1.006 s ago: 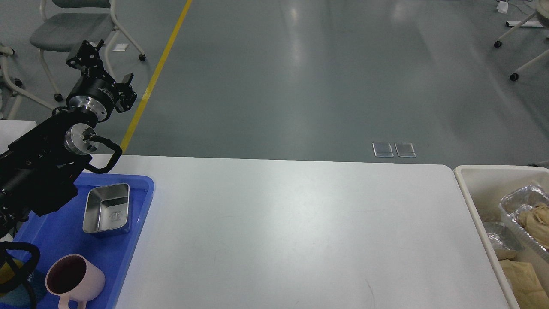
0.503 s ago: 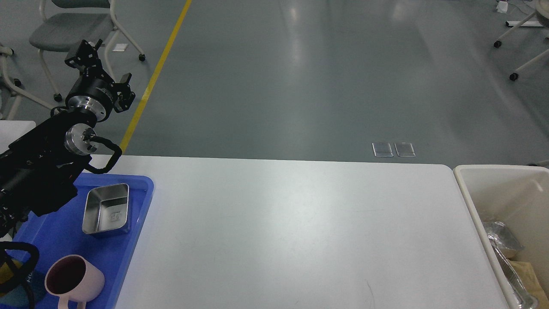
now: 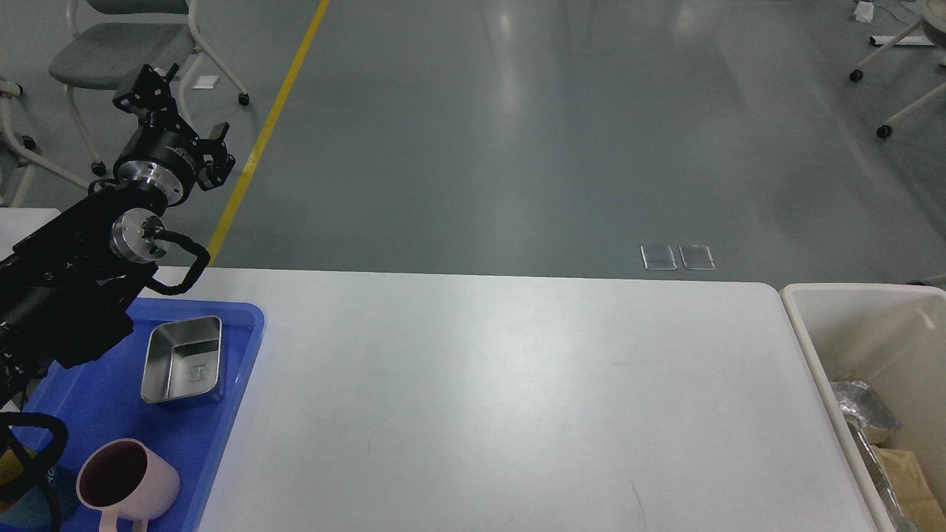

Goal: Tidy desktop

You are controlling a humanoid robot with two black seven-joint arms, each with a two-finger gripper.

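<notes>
The desktop [image 3: 510, 384] is a wide white tabletop with rounded corners, filling the lower part of the head view. My left arm comes in from the left, and my left gripper [image 3: 179, 117] is raised above the table's far left corner, over the floor behind it. Its fingers stand apart with nothing between them. My right gripper is out of view.
A blue tray [image 3: 247, 347] at the left edge holds a steel rectangular box [image 3: 183, 360] and a pink mug [image 3: 127, 484]. A cream bin [image 3: 802, 318] at the right edge holds crumpled foil [image 3: 861, 405] and brown paper [image 3: 905, 473]. Wheeled chairs [image 3: 111, 52] stand behind on the grey floor.
The foil trays and paper that stood high in the cream bin one second ago now lie lower and mostly out of view. My left gripper has hardly moved.
</notes>
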